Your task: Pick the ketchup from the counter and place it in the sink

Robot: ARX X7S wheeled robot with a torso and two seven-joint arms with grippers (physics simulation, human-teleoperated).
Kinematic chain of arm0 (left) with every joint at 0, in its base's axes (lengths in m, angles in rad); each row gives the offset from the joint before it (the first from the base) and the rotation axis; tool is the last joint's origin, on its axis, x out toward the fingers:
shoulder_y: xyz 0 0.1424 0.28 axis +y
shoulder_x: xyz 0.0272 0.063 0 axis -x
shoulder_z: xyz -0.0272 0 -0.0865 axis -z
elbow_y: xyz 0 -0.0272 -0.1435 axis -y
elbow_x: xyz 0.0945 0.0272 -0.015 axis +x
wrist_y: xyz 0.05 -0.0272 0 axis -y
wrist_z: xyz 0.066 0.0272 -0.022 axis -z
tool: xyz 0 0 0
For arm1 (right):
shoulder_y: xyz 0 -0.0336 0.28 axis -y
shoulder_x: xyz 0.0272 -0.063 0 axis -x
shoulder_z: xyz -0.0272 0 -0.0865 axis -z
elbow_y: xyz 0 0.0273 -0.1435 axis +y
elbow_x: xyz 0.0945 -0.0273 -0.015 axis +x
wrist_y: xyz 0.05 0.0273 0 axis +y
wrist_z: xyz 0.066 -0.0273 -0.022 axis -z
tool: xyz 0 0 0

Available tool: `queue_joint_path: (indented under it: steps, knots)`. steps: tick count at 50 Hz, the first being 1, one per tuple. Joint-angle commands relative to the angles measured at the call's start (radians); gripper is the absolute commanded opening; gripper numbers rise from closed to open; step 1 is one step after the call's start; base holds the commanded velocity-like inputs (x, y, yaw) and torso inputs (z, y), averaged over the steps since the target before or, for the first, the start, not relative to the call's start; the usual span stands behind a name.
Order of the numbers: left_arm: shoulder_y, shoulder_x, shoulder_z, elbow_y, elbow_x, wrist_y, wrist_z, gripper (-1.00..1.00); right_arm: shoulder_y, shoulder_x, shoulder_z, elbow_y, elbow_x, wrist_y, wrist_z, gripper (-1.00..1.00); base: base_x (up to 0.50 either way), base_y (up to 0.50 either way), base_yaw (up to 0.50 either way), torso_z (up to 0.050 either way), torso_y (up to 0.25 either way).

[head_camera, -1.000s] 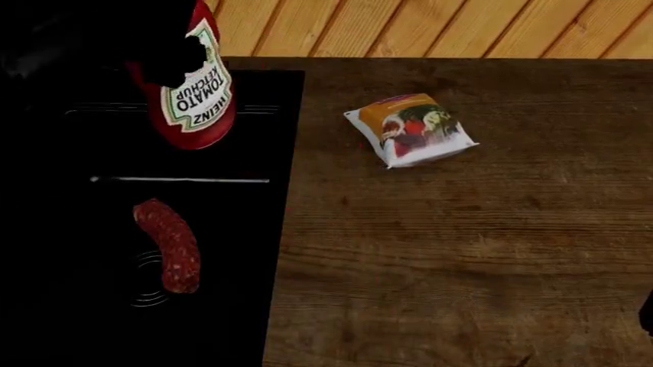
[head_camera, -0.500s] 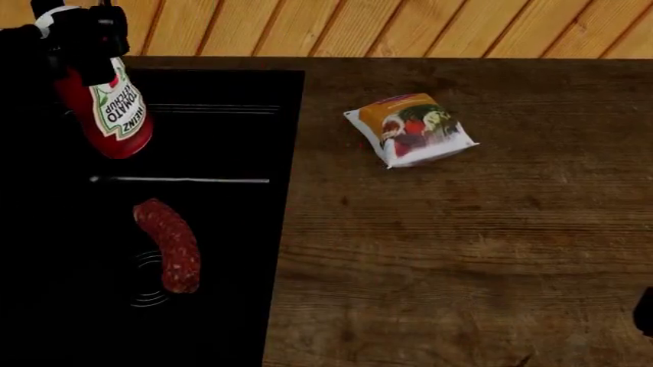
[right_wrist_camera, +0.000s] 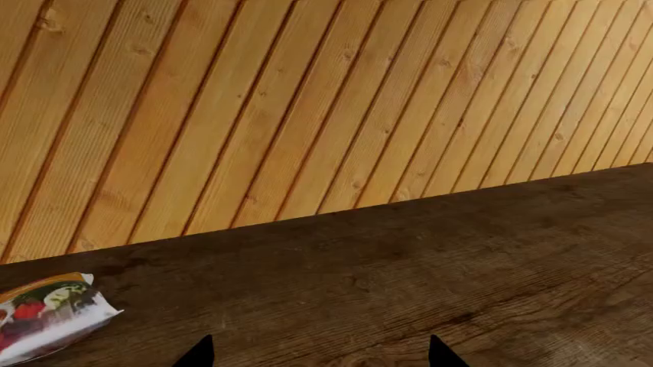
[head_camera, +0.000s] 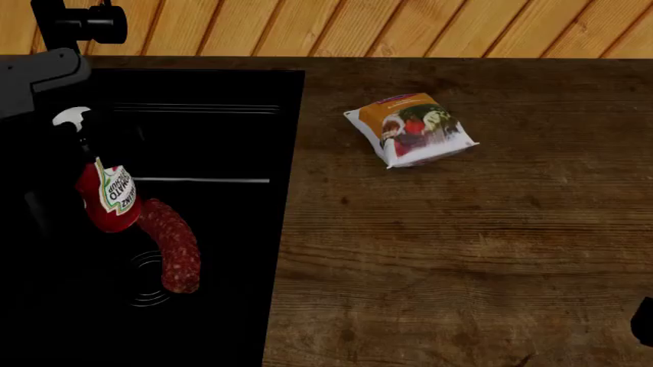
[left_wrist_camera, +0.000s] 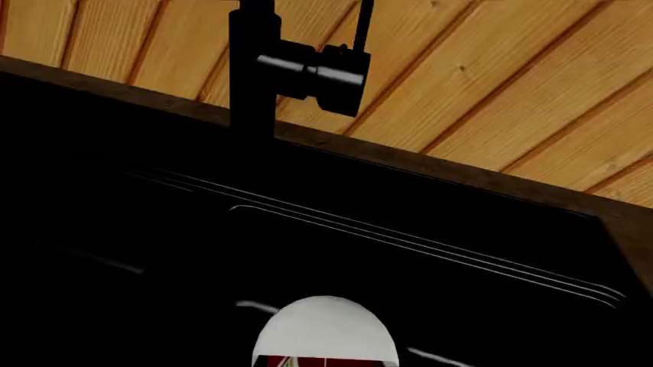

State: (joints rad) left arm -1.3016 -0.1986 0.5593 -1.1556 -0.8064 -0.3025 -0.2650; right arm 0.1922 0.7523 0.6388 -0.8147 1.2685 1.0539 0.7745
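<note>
The ketchup (head_camera: 110, 197), a red bottle with a white cap (head_camera: 69, 116), hangs tilted inside the black sink (head_camera: 219, 92), its base beside the sausage (head_camera: 171, 245). My left gripper (head_camera: 87, 145) is shut on the bottle's neck, and its dark fingers barely stand out against the basin. In the left wrist view only the white cap (left_wrist_camera: 326, 332) shows, over the sink (left_wrist_camera: 429, 252). Over the counter (right_wrist_camera: 408, 267), my right gripper (right_wrist_camera: 321, 355) is open and holds nothing; in the head view it sits at the lower right edge (head_camera: 644, 321).
A black faucet (head_camera: 82, 23) stands at the sink's back left corner, also seen in the left wrist view (left_wrist_camera: 255, 69). A snack bag (head_camera: 410, 128) lies on the brown counter (head_camera: 459, 252) right of the sink. An orange slatted wall (head_camera: 408, 27) runs behind.
The ketchup has moved left and then down, from above the sink's back part to low in the basin beside the sausage, still held by my left gripper. The right arm barely moved.
</note>
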Motion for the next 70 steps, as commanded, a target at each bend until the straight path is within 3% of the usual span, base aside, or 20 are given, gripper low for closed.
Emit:
queue_joint_path:
  steps: [1,24,39,40,70]
  knots:
    - [0.031,0.067,-0.049,-0.152,0.122,0.097,0.033,-1.00,-0.028,-0.016,0.014,-0.005,-0.013,-0.015,-0.014,1.00,0.00,0.00,0.00,0.000,0.000]
    - [0.165,0.125,-0.459,-0.153,0.575,0.114,0.044,-1.00,-0.034,-0.009,0.017,-0.008,0.001,-0.019,-0.003,1.00,0.00,0.00,0.00,0.000,0.000]
    - [0.183,0.126,-0.664,-0.153,0.708,0.090,0.094,-1.00,-0.043,-0.014,0.010,-0.003,-0.018,-0.031,-0.017,1.00,0.00,0.00,0.00,0.000,0.000]
    - [0.177,0.126,-0.672,-0.153,0.711,0.082,0.106,1.00,-0.042,-0.014,0.009,-0.003,-0.016,-0.031,-0.015,1.00,0.00,0.00,0.00,0.000,0.000]
    - [0.053,0.107,-0.691,-0.152,0.802,0.071,0.119,1.00,-0.038,-0.015,-0.012,0.006,-0.027,-0.050,-0.030,1.00,0.00,0.00,0.00,0.000,0.000]
